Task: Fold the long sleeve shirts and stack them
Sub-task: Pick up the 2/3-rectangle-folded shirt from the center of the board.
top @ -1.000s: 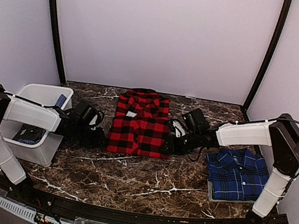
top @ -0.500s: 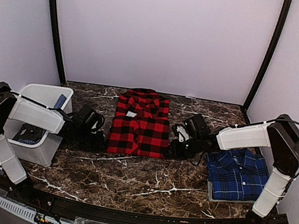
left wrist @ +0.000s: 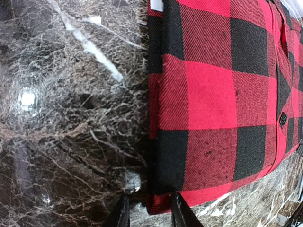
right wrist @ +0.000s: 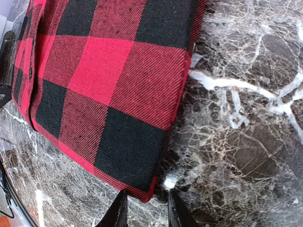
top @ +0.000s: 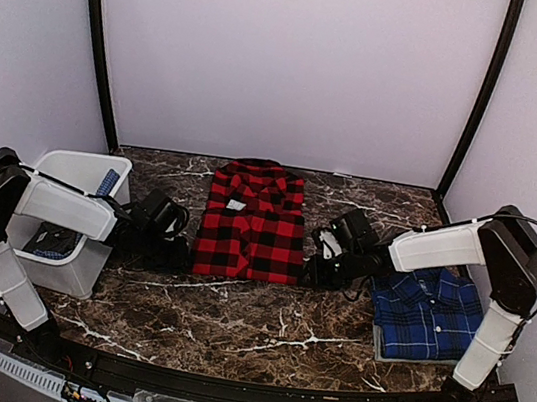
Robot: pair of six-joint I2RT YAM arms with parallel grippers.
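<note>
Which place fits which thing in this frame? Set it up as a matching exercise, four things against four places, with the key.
Things:
1. red shirt
2. blue shirt
3. bin
4. right gripper

Places:
A. left edge of the table
B. at the red shirt's near right corner
C. table centre
D. right side of the table

Pairs: 1-C, 2-D, 3-A, 4-B.
</note>
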